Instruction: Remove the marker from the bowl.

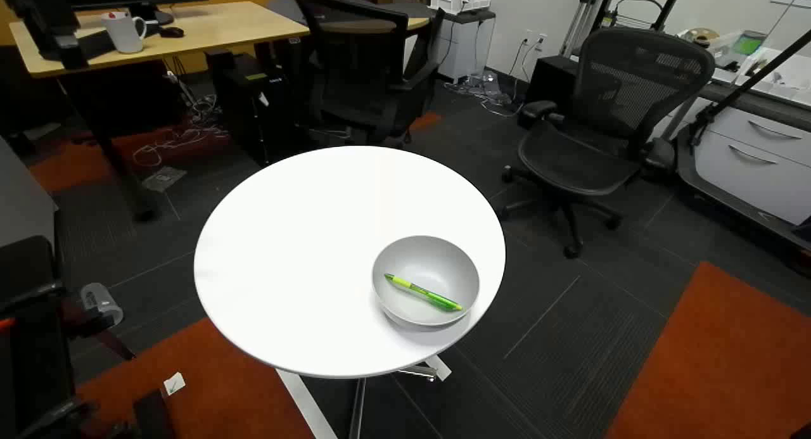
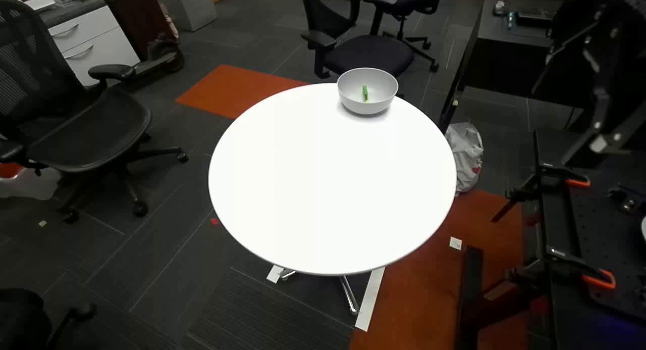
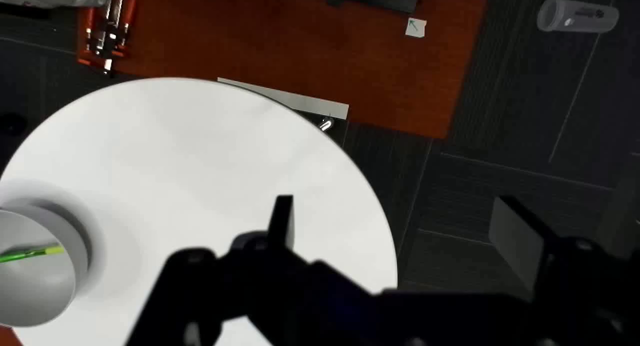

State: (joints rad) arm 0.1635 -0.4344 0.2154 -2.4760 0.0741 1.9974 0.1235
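In an exterior view we see the marker inside the bowl at the near right of the desk, slanted — propped, we judge, by the bowl's curving side — while the tool stands wide and empty, presumably to suit a coming grasp.
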